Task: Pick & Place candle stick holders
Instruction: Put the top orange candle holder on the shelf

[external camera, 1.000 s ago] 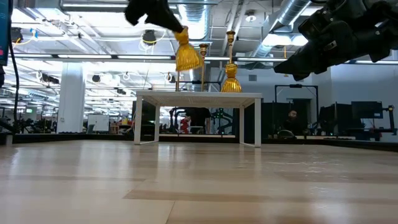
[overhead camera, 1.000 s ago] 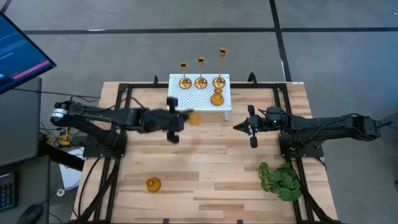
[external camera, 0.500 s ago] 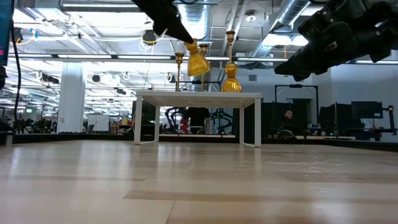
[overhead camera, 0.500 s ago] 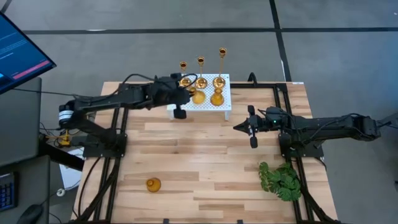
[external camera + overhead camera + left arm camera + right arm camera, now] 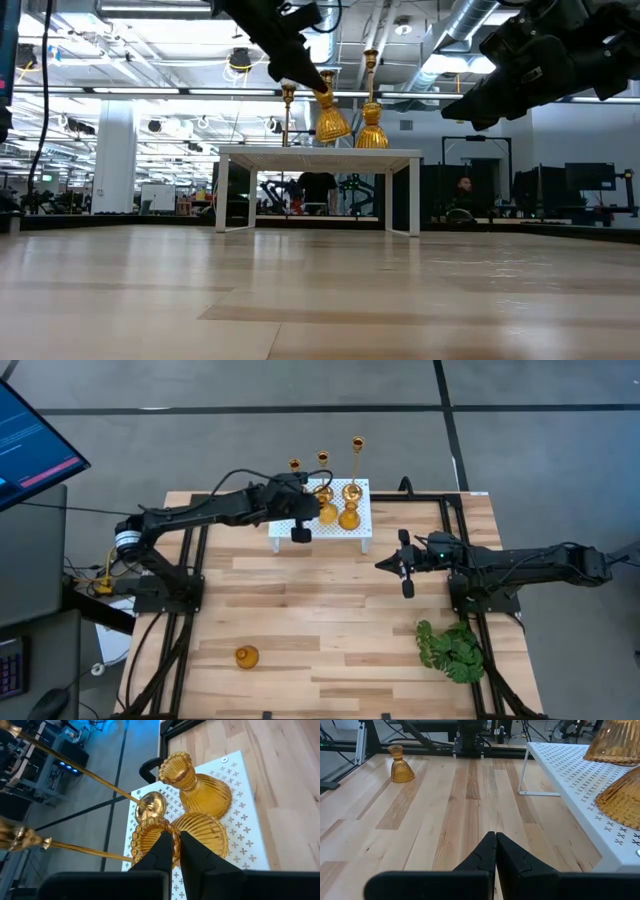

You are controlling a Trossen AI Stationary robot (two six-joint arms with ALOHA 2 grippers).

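My left gripper (image 5: 312,512) is over the white perforated stand (image 5: 360,537) at the table's far side, shut on a squat amber candle stick holder (image 5: 331,121). A second squat holder (image 5: 349,517) stands on the stand right beside it. Three slim brass sticks (image 5: 323,475) stand on their round bases along the stand's far edge. A third squat holder (image 5: 246,656) stands upright on the table near its front left. My right gripper (image 5: 405,572) is shut and empty, hovering right of the table's middle. My left gripper holds the squat holder by the beaded rim of its mouth (image 5: 173,836), one finger seemingly inside the mouth and one outside on the neck. The fingers slant down from the table's left. The holder hangs tilted below them, its base just above the stand's top (image 5: 320,150).
A green leafy plant (image 5: 453,649) lies at the table's front right. Black frame rails (image 5: 190,610) run along both sides of the table. The wooden top between the arms is bare. A monitor (image 5: 30,445) stands off the table's left.
My left gripper has carried the squat holder from above the table, just in front of the stand, toward the far edge and right, then down. The holder now hangs just above the stand next to the second squat holder.
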